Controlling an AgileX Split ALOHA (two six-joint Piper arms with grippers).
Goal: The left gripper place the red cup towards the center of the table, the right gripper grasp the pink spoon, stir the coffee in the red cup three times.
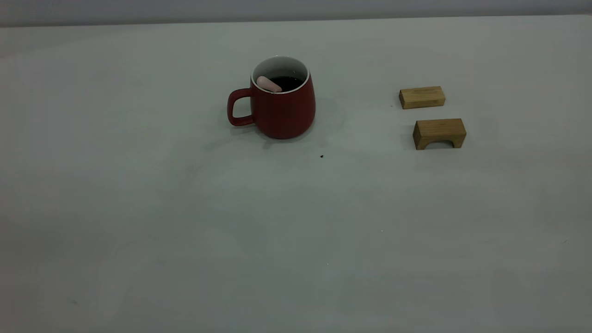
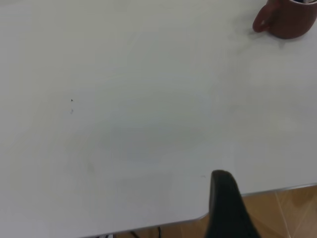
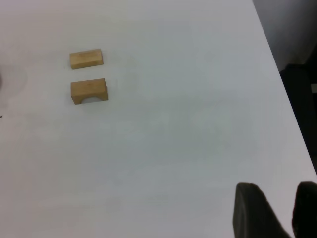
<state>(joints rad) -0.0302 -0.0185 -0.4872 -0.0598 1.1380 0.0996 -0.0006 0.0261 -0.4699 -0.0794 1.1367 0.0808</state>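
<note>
Tan wooden blocks right of red cup; pink spoon inside; right pincer partly closed; left pincer open.

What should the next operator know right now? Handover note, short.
Left end effector: off at the table edge, away from the red cup; fingers open.
Right end effector: fingers partly closed, at the table's corner.
Cup stands near table centre with coffee inside; pink spoon rests in it, leaning on the rim.
Two wooden blocks sit to its right.
Cup looks placed; whether stirring happened can't be judged.
</note>
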